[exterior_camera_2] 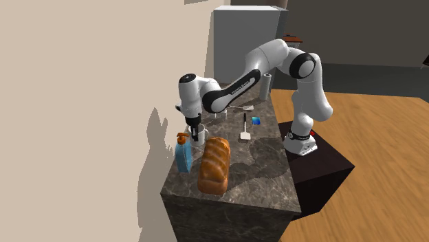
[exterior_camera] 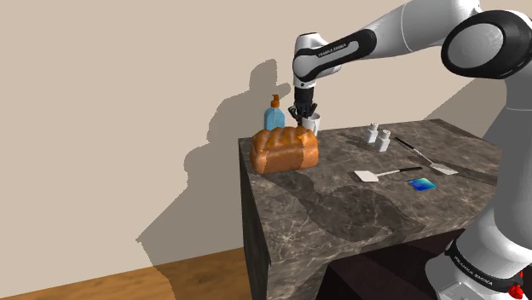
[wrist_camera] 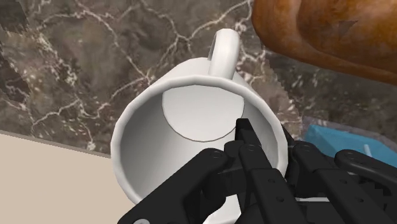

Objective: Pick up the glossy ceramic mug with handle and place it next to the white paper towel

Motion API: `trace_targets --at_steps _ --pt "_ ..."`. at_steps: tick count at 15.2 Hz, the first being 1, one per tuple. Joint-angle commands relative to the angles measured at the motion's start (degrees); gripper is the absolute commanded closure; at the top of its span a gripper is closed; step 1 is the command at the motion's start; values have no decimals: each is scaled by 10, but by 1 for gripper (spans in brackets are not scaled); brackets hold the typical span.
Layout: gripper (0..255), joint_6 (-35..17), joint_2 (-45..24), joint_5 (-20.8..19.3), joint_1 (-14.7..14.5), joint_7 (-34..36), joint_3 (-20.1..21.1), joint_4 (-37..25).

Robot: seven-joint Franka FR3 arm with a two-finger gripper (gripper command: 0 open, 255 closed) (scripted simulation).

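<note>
Dark marble counter (exterior_camera: 341, 213); claw (wrist_camera: 272, 145) grips white mug (wrist_camera: 191, 95) by rim, 1 finger inside; bread loaf (exterior_camera: 284, 150) adj.

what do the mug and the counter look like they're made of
Mug: plain smooth white, thick rounded rim and loop handle, so likely glazed ceramic, though plastic isn't ruled out. Counter: dark brown with pale branching veins, looks like marble or similar stone.
</note>
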State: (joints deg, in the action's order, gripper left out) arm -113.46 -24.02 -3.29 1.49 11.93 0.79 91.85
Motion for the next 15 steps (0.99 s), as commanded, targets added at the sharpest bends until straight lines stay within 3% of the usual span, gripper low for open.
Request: trace_targets --at_steps 1,15 --pt "255 13 6 0 0 0 0 -7" --pt "255 112 25 2 -1 -5 1 -87"
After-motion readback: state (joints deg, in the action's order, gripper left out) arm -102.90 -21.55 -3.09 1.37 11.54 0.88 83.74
